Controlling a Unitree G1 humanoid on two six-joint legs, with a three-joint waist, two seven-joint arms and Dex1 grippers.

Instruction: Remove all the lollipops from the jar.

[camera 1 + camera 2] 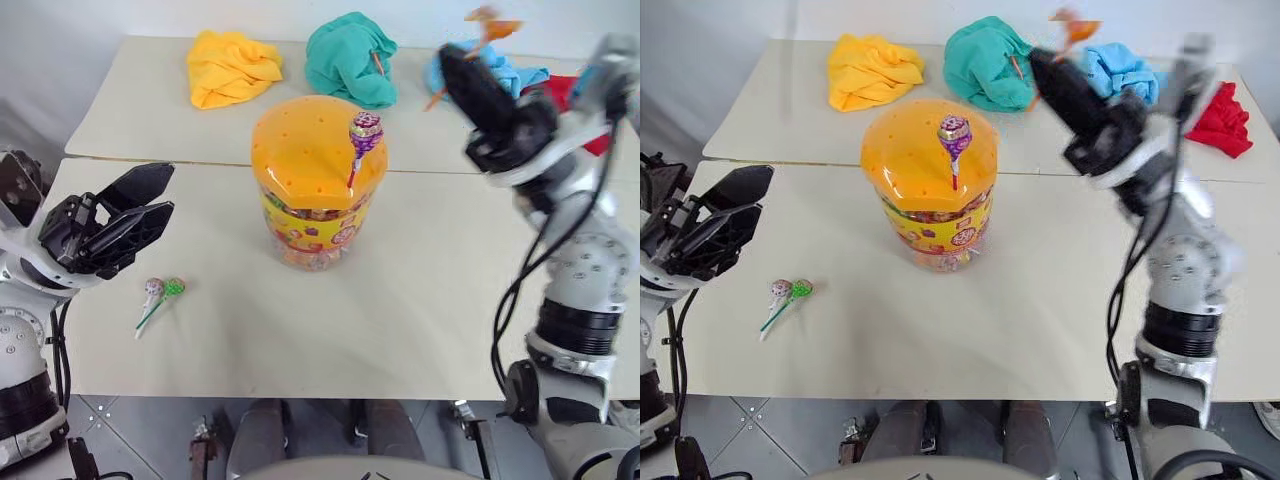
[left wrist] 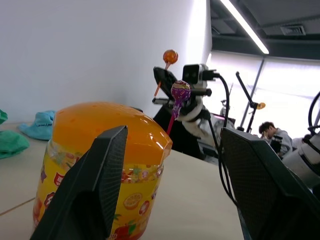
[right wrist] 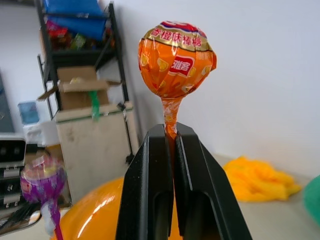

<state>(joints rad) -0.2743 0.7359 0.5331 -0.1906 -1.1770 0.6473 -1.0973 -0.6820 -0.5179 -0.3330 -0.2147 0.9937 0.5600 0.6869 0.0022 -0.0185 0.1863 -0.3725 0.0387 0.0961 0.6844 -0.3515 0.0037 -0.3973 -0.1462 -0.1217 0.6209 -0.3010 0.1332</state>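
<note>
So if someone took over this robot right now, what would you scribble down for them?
Right gripper: shut on the stick of the orange-wrapped lollipop, lifted above the table.
Left gripper: open, empty, beside the clear plastic jar with the domed orange lid.
Done: a pink-wrapped lollipop and a green-wrapped lollipop lie on the beige table.
Left: put down the orange one, then pull the purple-wrapped lollipop standing in the lid.
</note>
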